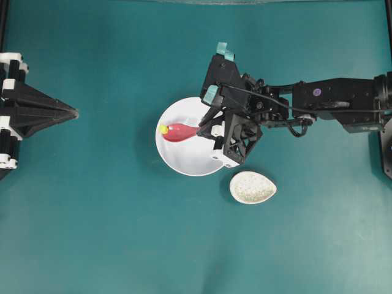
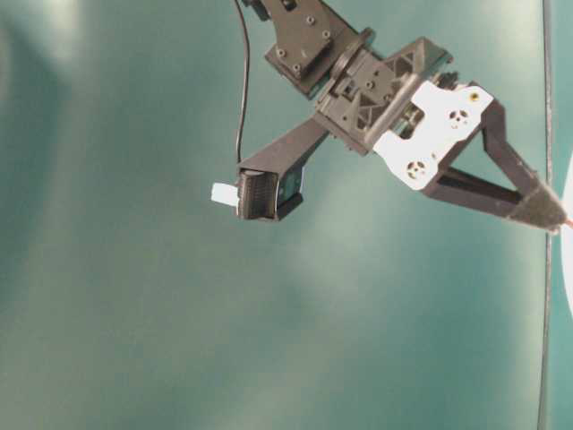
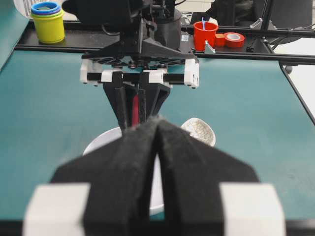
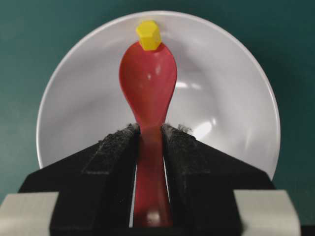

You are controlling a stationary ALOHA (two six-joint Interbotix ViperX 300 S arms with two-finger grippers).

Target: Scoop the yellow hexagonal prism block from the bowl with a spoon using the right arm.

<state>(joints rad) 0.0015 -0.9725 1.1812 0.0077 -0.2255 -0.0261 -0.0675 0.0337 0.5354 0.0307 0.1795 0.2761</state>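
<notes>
The white bowl sits mid-table. My right gripper is shut on the handle of the pink-red spoon, whose scoop lies inside the bowl and points left. In the right wrist view the gripper clamps the handle, and the spoon's scoop reaches across the bowl. The yellow hexagonal block sits at the scoop's far tip, by the bowl's far wall; it also shows in the overhead view. My left gripper is shut and empty at the far left, well away from the bowl.
A speckled egg-shaped spoon rest lies just right of and below the bowl. The left wrist view shows my shut left gripper facing the bowl and the rest, with cups and tape beyond the table's far edge.
</notes>
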